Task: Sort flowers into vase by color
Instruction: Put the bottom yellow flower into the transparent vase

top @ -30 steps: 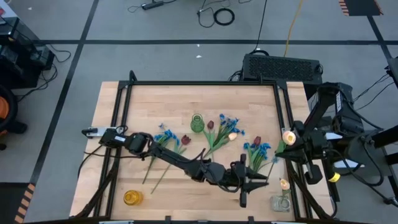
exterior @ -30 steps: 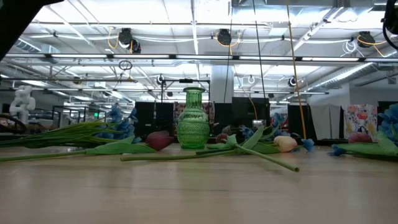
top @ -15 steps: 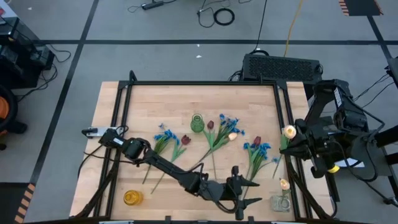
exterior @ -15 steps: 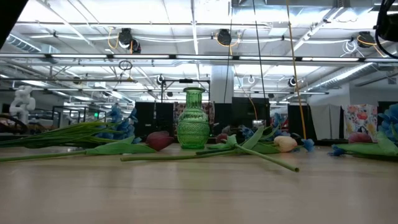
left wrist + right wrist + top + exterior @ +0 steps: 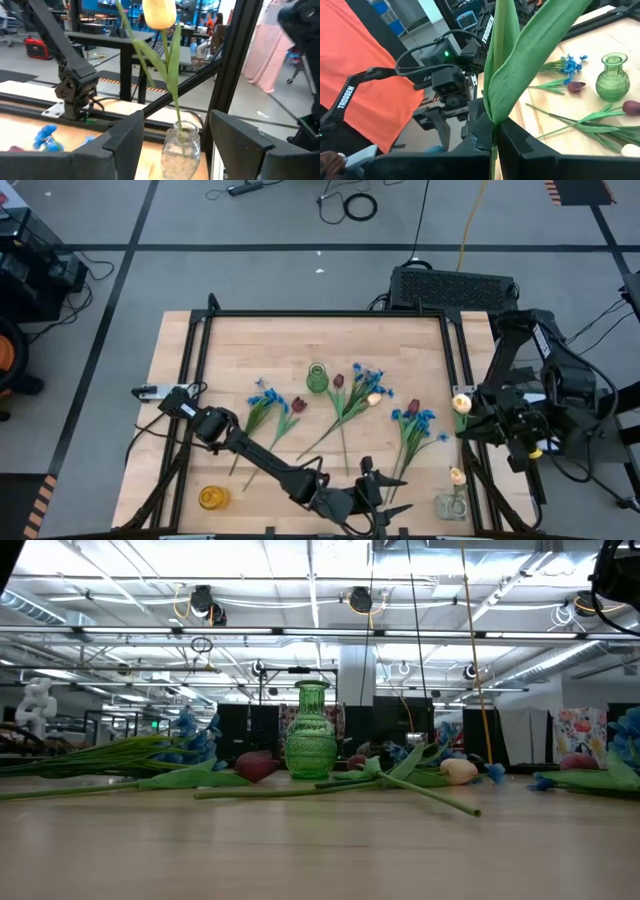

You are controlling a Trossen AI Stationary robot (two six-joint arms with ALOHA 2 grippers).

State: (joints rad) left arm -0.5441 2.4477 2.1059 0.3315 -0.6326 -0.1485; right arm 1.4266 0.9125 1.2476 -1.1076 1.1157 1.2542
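My right gripper (image 5: 478,412) hovers at the table's right edge, shut on a cream-yellow tulip (image 5: 462,402). My left gripper (image 5: 393,493) is open near the front edge and points toward a clear vase (image 5: 181,147). That vase stands beyond its fingers, apart from them, with another cream tulip (image 5: 159,12) upright in it. Blue, dark red and cream flowers (image 5: 345,402) lie flat on the table around a green vase (image 5: 317,377). My right gripper pinches the tulip low on its stem, at the base of a broad green leaf (image 5: 493,120), between its two shut fingers. The leaf (image 5: 520,65) rises out past the fingertips. The tulip is lifted clear of the table.
A yellow vase (image 5: 212,498) stands at the front left corner. A black frame (image 5: 320,313) runs along the table's far and side edges. The wood in front of the green vase (image 5: 311,730) has flower stems lying across it.
My left gripper has drawn back from the clear vase, toward the table's near edge and a little left. My right gripper has rolled at the wrist by the right edge, keeping its hold on the cream tulip.
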